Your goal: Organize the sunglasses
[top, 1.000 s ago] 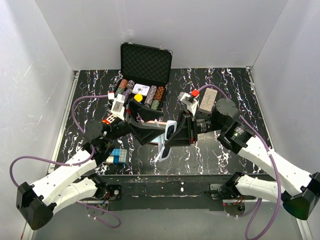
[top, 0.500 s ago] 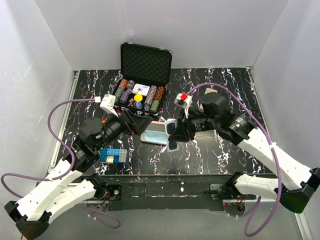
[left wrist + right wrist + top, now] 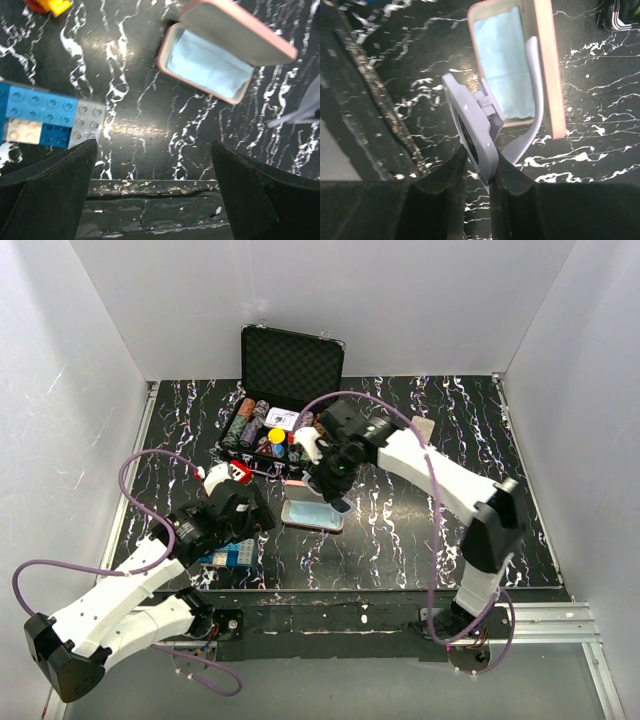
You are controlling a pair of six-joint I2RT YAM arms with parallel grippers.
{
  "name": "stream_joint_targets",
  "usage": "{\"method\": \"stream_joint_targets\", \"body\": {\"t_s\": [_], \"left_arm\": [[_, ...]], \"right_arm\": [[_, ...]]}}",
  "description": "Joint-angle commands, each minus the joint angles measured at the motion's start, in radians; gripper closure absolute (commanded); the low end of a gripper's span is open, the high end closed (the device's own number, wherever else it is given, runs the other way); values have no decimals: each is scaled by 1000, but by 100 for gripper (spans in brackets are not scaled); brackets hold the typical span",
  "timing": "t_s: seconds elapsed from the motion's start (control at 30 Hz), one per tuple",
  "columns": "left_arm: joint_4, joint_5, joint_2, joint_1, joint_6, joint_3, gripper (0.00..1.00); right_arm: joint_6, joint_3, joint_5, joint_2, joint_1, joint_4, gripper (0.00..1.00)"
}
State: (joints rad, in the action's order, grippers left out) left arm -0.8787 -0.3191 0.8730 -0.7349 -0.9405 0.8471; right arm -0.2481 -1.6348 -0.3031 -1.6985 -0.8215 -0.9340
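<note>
Right wrist: gripper pinches white sunglasses; lenses mostly hidden; case cropped.

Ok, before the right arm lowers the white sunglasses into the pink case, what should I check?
1. Grip: right gripper shut on the white sunglasses: ok.
2. Pink case open: ok.
3. Case interior: only the blue cloth shows inside: ok.
4. Sunglasses folded: one temple sticks out: not ok.
5. Left gripper open and apart from the case: ok.
6. Height above the case: cannot tell.
</note>
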Motion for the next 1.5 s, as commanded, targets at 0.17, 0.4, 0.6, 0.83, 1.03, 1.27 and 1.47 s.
{"method": "stream_joint_targets", "body": {"t_s": [0.17, 0.4, 0.6, 0.83, 1.03, 1.27, 1.47], "left_arm": [[-124, -90, -94, 2, -78, -34, 2], [-174, -106, -115, 0, -86, -17, 2], [-166, -100, -108, 2, -73, -6, 2], [-157, -92, -97, 2, -52, -5, 2], [-140, -80, -86, 0, -46, -13, 2], [-125, -72, -81, 2, -46, -25, 2], [-89, -51, -91, 2, -46, -45, 2]], "right_arm": [[-189, -261, 171, -331, -96, -221, 94], [-266, -287, 234, -411, -139, -223, 92], [-290, -344, 289, -475, -148, -250, 92], [-378, -352, 298, -501, -163, -259, 89], [-402, -390, 326, -521, -179, -284, 88], [-414, -376, 314, -451, -197, -318, 88], [-425, -371, 383, -454, -197, -287, 89]]}}
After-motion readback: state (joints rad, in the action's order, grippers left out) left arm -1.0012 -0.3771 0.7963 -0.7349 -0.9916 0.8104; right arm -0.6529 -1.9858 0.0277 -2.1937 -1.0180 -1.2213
